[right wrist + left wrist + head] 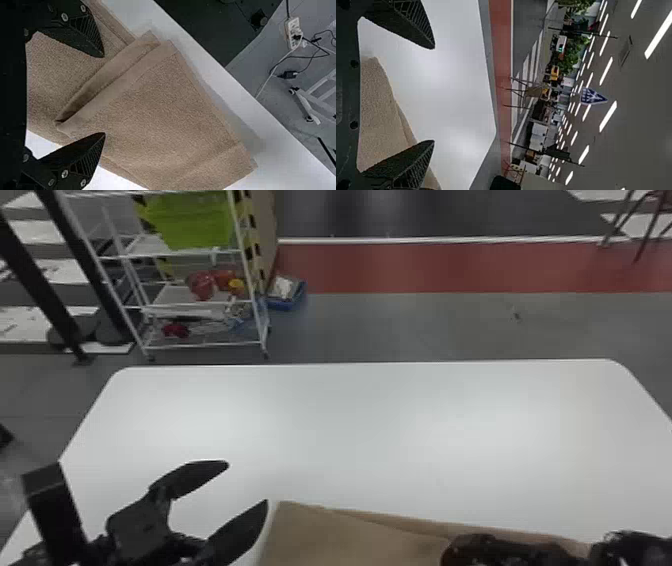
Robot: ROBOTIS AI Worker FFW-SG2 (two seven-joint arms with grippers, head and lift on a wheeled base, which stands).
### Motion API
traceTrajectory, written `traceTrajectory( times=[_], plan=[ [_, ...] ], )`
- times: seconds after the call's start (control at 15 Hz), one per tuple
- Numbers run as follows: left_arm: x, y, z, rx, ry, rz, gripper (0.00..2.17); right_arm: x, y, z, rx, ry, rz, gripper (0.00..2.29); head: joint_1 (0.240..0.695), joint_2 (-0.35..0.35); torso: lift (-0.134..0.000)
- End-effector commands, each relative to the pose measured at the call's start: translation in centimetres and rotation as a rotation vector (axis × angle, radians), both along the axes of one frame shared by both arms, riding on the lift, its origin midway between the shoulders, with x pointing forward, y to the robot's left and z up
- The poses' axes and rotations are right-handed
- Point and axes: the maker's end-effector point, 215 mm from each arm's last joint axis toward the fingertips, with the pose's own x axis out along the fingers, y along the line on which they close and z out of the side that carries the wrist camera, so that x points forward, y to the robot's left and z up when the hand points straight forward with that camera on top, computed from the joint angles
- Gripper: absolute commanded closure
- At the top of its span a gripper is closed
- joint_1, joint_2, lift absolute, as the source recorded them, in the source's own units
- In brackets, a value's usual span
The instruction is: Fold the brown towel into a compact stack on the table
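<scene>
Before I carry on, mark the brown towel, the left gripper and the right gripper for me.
Brown towel (170, 107): right wrist view, on its folded-over upper layer.
Left gripper (247, 483): head view, midway between its open fingers' tips.
Right gripper (104, 95): right wrist view, midway between its open fingers' tips.

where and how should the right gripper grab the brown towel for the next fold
Probably by the loose edge of the brown towel's top folded part, with the right gripper coming in from the side that edge faces, one finger under and one over. The edge seems to stand slightly off the layer beneath, with a dark gap at one end, and lies across the front of the open fingers.
</scene>
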Motion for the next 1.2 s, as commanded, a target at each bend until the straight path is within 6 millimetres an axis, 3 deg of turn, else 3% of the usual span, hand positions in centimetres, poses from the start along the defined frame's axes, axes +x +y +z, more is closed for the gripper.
traceTrajectory(
  times=[0.0, 0.73, 0.8, 1.0, 1.07, 1.13],
  plan=[
    [0.0, -0.1, -0.1, -0.006, -0.001, -0.003, 0.03, 0.3, 0.9, -0.5, -0.008, 0.011, 0.009, 0.23, 0.695, 0.071, -0.119],
    [-0.2, -0.4, -0.5, -0.017, 0.002, -0.021, 0.03, 1.9, 2.3, 0.6, 0.047, 0.025, -0.055, 0.6, 0.695, 0.107, -0.119],
    [-0.2, -0.5, -0.5, -0.017, 0.0, -0.022, 0.03, 1.9, 2.6, 0.6, 0.054, 0.031, -0.061, 0.78, 0.695, 0.107, -0.119],
    [-0.3, -0.6, -0.6, -0.02, 0.005, -0.025, 0.03, 2.0, 3.2, 1.2, 0.083, 0.034, -0.063, 0.95, 0.695, 0.111, -0.119],
    [-0.3, -0.7, -0.5, -0.019, 0.004, -0.027, 0.03, 2.1, 3.1, 1.1, 0.081, 0.037, -0.066, 1.29, 0.695, 0.114, -0.119],
    [-0.3, -0.7, -0.5, -0.019, 0.004, -0.027, 0.03, 2.2, 3.1, 1.0, 0.076, 0.037, -0.068, 1.33, 0.695, 0.116, -0.119]
  ],
)
